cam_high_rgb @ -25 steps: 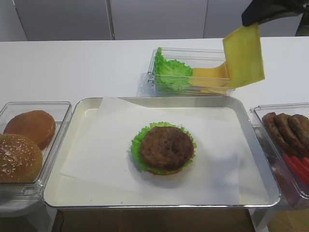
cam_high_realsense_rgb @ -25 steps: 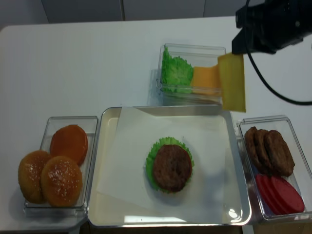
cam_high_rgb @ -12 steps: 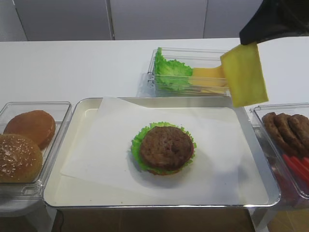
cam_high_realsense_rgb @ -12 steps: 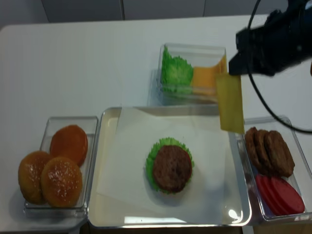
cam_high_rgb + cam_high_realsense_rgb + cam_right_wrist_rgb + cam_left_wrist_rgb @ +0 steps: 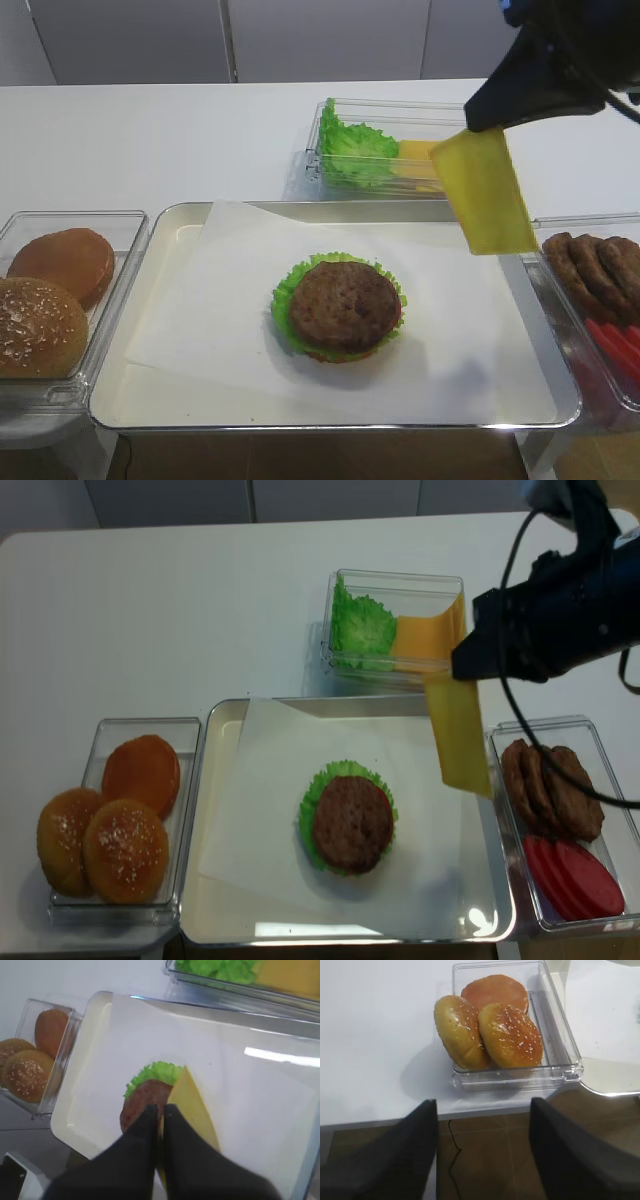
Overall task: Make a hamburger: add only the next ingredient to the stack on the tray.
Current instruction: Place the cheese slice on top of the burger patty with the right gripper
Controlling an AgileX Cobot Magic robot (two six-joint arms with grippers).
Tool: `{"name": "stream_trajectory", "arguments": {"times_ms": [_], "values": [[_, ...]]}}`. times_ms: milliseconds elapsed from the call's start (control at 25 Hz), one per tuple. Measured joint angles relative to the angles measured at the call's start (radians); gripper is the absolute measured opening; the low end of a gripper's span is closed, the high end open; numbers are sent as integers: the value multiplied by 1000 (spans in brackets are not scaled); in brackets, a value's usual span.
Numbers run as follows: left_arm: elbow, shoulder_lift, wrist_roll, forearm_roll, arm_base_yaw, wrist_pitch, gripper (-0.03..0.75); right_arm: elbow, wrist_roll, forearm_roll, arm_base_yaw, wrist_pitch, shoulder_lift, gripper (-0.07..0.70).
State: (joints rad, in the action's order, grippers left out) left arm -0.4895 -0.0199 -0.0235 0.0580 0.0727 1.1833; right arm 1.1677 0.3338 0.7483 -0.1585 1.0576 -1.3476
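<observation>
The tray (image 5: pixel 170 395) is unmoved, the stack (image 5: pixel 340 306) still centred on it. The right gripper (image 5: pixel 159 1110), clamped on the cheese slice (image 5: pixel 484 190), has been carried from the bin to above the tray's right edge.

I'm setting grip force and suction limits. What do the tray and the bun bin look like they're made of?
Tray: probably polished metal, since its rim shows mirror-like glints; inside looks cream, under matte white paper.
Bun bin: clear rigid plastic, judging by its see-through walls with glossy edges.
</observation>
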Motion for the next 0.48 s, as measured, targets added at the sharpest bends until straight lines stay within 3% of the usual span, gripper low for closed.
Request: {"name": "stream_trajectory", "arguments": {"times_ms": [480], "values": [[0, 0, 0, 0, 0, 0, 428, -2, -15, 2, -183, -58, 2, 39]]}}
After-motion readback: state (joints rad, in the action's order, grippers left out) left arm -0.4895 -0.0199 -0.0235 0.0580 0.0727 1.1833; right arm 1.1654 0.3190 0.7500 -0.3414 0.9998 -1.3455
